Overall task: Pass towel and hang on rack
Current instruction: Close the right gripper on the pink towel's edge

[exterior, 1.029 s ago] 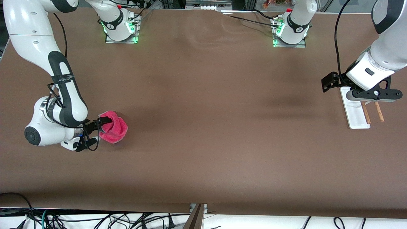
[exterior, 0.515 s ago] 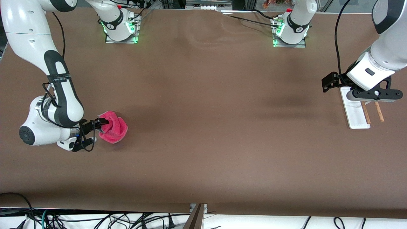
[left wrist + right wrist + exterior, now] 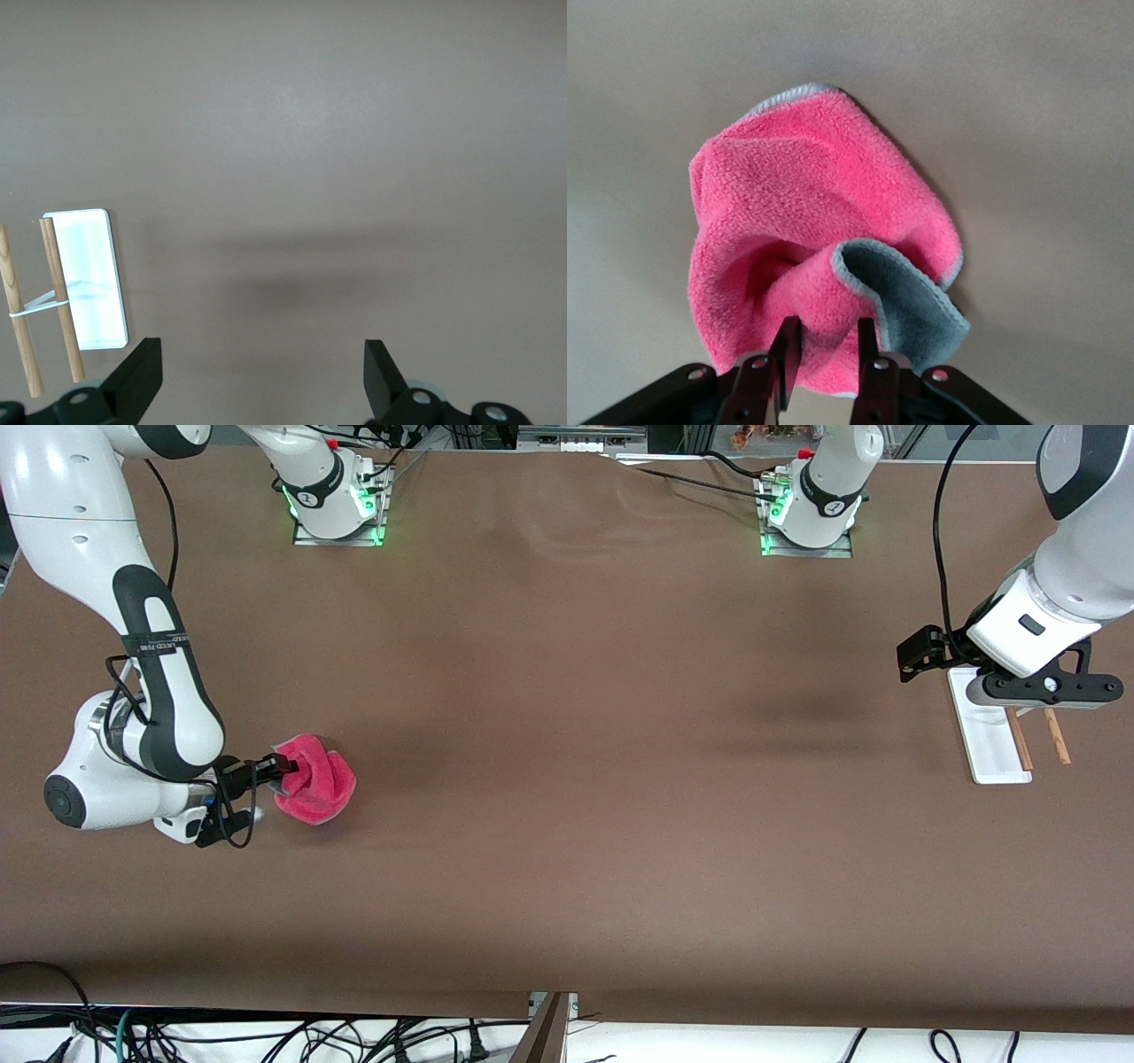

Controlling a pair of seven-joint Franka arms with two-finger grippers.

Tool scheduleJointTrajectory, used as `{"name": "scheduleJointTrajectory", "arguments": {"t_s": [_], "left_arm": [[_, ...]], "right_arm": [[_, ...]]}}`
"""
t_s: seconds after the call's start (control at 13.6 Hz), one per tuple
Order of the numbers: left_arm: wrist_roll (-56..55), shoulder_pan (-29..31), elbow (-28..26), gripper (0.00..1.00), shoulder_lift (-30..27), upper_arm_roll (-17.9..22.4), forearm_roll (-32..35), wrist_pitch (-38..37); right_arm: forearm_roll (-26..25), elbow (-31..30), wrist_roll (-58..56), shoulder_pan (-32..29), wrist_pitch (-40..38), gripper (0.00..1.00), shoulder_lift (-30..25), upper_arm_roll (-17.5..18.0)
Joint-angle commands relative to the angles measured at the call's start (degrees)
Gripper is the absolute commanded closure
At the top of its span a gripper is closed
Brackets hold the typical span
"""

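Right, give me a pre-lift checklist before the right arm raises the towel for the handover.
1. Right gripper pinching a fold of the towel: not yet, still closing.
2. Fold seated deep between the fingers: cannot tell.
3. Rest of the towel lying on the table, not yet lifted: ok.
4. Left gripper open, ready to receive: ok.
5. Left gripper waiting over the rack, away from the towel: ok.
6. Rack rods bare: ok.

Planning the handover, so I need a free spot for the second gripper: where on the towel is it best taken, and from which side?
Likely the rounded pink bulge of the towel away from the right gripper, approached from the left arm's end of the table. The right gripper is closing on a fold at the edge nearest it, beside the turned-up grey underside, so the bunched end stays free. The left gripper hangs open over the rack.
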Motion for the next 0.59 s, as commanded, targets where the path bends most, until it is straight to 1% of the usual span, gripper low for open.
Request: {"name": "scheduleJointTrajectory", "arguments": {"t_s": [0.0,0.15,0.22,0.37,0.51], "left_arm": [[-0.6,0.2,1.6,0.0,0.5,-0.2,0.1,-2.0],[-0.6,0.2,1.6,0.0,0.4,-0.2,0.1,-2.3],[-0.6,0.2,1.6,0.0,0.5,-0.3,0.1,-2.2],[-0.6,0.2,1.6,0.0,0.5,-0.2,0.2,-2.2],[-0.6,0.2,1.6,0.0,0.5,-0.2,0.2,-2.1]], "right_arm": [[1.4,-0.3,-1.2,-0.6,-0.9,0.7,-0.8,0.3],[1.4,-0.3,-1.1,-0.5,-1.0,0.97,-0.8,0.3],[1.3,-0.3,-1.4,-0.4,-1.1,1.0,-0.9,0.3],[1.1,0.0,-1.5,-0.3,-2.1,1.0,-1.7,0.3],[1.0,2.0,-1.3,-0.1,-2.5,1.0,-2.6,0.4]]}}
